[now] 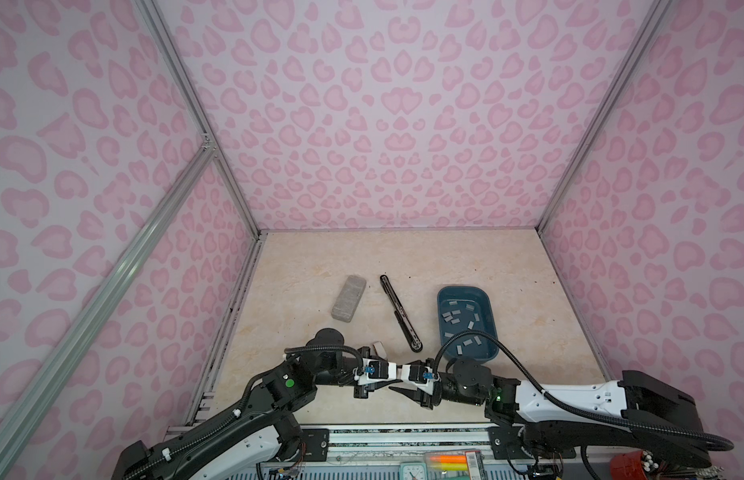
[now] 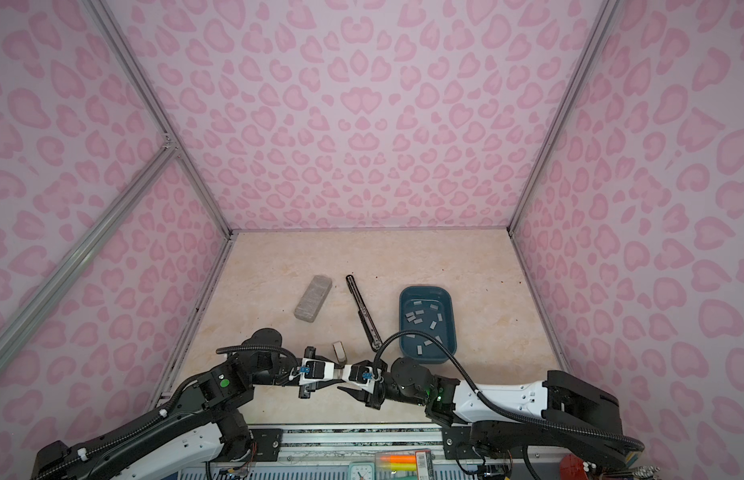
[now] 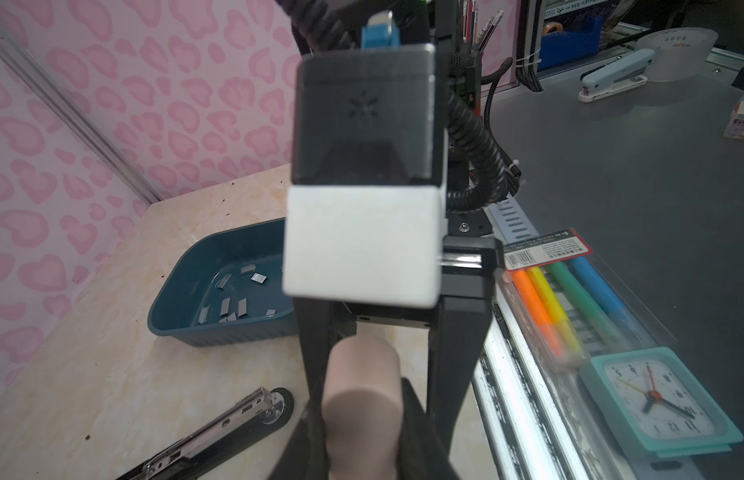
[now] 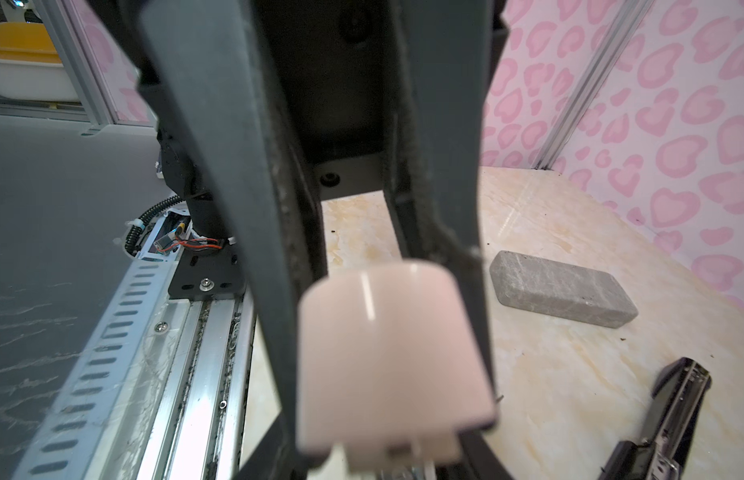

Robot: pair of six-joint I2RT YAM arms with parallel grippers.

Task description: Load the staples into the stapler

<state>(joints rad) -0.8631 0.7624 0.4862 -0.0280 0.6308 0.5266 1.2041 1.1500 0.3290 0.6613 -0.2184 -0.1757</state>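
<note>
Though pink-walled, beige marbled tabletop (image 1: 362, 257)

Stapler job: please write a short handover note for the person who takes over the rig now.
Left gripper: shut on the pale pink block.
Right gripper: fingers on either side of the same block; grip unclear.
Stapler: lies open on the table, beside the blue tray.
Staples: loose in the tray; neither gripper holds one.
Done: stapler is open.
Left: pick a strip, load it, close the stapler.
</note>
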